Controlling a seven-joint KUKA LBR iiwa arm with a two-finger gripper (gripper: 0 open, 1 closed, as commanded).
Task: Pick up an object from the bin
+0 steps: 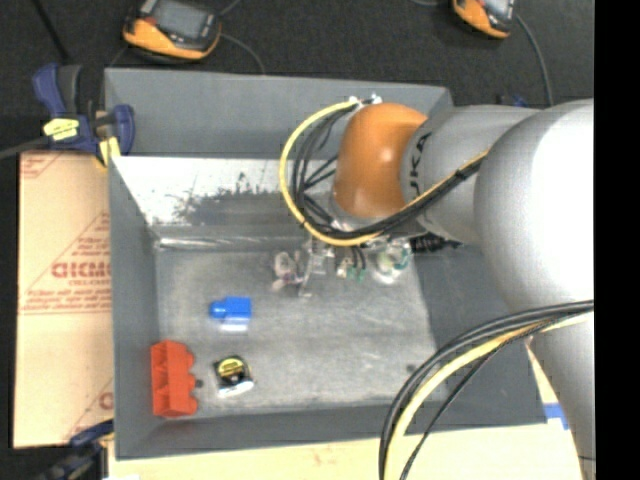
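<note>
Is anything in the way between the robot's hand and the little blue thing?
Nothing visible is in the way. The hand hangs near the back of the bin, and the blue block lies toward the front left of it, with only grey floor between. The red block and yellow-black tape measure sit farther off.

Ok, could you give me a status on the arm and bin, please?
Gripper over bare bin floor, mid-back. Nearest: small blue plastic block, apart, lower-left of it. Red ridged block and yellow-black tape measure in lower-left corner.
</note>
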